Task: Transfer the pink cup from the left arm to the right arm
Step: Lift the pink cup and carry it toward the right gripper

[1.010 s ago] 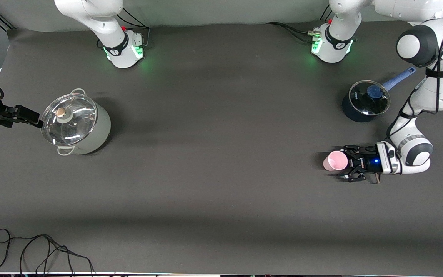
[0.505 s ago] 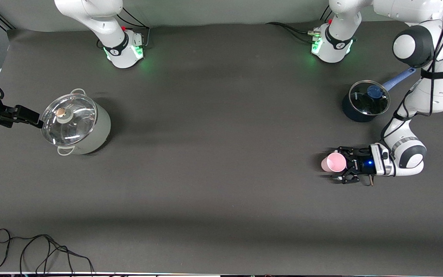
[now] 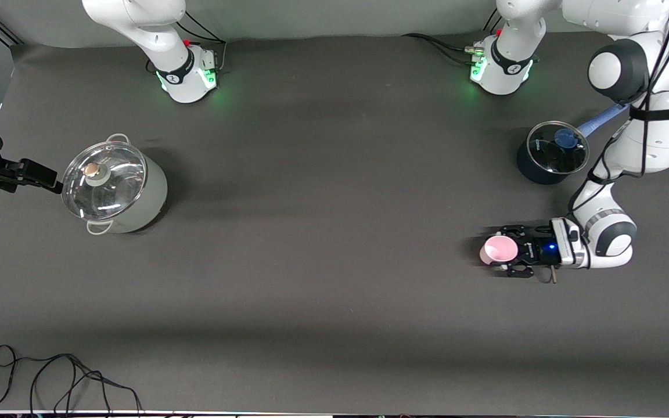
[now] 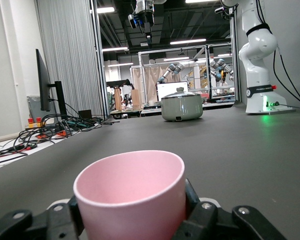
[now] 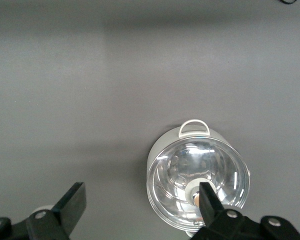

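Observation:
The pink cup (image 3: 498, 248) stands upright between the fingers of my left gripper (image 3: 502, 251), which is shut on it low over the table, near the left arm's end. In the left wrist view the cup (image 4: 130, 192) fills the foreground with the black linkage fingers (image 4: 210, 220) pressed against both of its sides. My right gripper (image 3: 50, 179) is open and empty, up in the air beside the cream-white pot at the right arm's end. Its straight fingers (image 5: 72, 202) stand wide apart in the right wrist view.
A cream-white pot with a glass lid (image 3: 114, 188) stands near the right arm's end; it also shows in the right wrist view (image 5: 197, 175). A dark saucepan with a blue handle (image 3: 552, 154) stands farther from the camera than the cup. A black cable (image 3: 50, 377) lies at the front corner.
My left gripper has moved the pink cup a little toward the right arm's end of the table. The right gripper has barely moved.

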Robot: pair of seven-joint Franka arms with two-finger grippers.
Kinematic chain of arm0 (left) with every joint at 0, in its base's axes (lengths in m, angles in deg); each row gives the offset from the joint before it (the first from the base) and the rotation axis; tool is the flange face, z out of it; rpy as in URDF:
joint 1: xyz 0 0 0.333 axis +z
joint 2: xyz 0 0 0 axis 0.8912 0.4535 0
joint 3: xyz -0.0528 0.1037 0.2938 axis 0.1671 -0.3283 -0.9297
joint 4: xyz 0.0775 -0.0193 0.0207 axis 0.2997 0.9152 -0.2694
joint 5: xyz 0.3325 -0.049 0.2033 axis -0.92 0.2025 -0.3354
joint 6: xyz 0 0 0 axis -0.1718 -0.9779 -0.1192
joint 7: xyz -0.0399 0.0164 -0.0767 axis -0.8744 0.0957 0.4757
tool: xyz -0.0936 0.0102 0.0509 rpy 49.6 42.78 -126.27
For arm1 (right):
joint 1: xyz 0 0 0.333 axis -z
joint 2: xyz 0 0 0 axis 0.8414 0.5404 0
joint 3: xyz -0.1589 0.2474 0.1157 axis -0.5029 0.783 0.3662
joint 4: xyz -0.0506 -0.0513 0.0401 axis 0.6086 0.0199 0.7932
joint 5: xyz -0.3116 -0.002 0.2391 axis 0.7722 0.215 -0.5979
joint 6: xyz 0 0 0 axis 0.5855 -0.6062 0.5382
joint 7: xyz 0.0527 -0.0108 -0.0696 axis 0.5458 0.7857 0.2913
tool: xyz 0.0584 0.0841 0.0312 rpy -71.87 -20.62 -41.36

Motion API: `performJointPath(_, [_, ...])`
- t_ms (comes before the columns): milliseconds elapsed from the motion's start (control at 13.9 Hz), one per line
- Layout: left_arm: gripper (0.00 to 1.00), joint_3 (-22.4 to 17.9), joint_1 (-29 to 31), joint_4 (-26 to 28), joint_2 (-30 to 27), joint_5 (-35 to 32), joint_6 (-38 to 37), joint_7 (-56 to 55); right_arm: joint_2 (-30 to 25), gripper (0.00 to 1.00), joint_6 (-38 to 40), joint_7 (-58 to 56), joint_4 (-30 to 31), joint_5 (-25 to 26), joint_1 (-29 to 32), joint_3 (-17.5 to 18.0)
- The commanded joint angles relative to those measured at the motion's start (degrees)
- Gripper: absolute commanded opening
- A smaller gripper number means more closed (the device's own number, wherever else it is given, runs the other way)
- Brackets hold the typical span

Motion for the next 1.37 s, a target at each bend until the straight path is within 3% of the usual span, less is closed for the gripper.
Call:
performJointPath(0, [0.00, 1.11, -0.92, -3.70, 1.13, 1.14, 0.24, 8.92, -0.30, 1.00, 0.58, -0.39, -0.29, -0.12, -0.03, -0.20])
performJointPath(289, [0.00, 7.25, -1.01, -4.42, 0.78, 1.22, 7.33, 9.68, -0.47, 1.00, 0.58, 0.22, -0.47, -0.21, -0.03, -0.38])
performJointPath(505, [0.00, 14.20, -2.58, -4.42, 0.78, 6.74, 15.24, 5.74, -1.35, 1.00, 0.66, 10.65, -1.34, -0.21, -0.20, -1.34])
performJointPath(793, [0.00, 26.31, -4.26, -5.73, 0.69, 9.93, 32.71, 1.68, -3.28, 1.00, 7.68, 30.05, -2.66, -0.21, -0.20, -1.69])
performJointPath(1010, [0.00, 35.46, -4.78, -6.79, 0.52, 9.93, 45.03, -3.40, -5.65, 1.00, 8.13, 43.69, -2.58, -0.73, -0.55, -1.70])
performJointPath(1298, [0.00, 44.79, -10.04, -11.17, 0.52, 13.25, 61.19, -7.90, -6.80, 1.00, 9.98, 48.03, -2.66, -2.32, -0.64, -1.43])
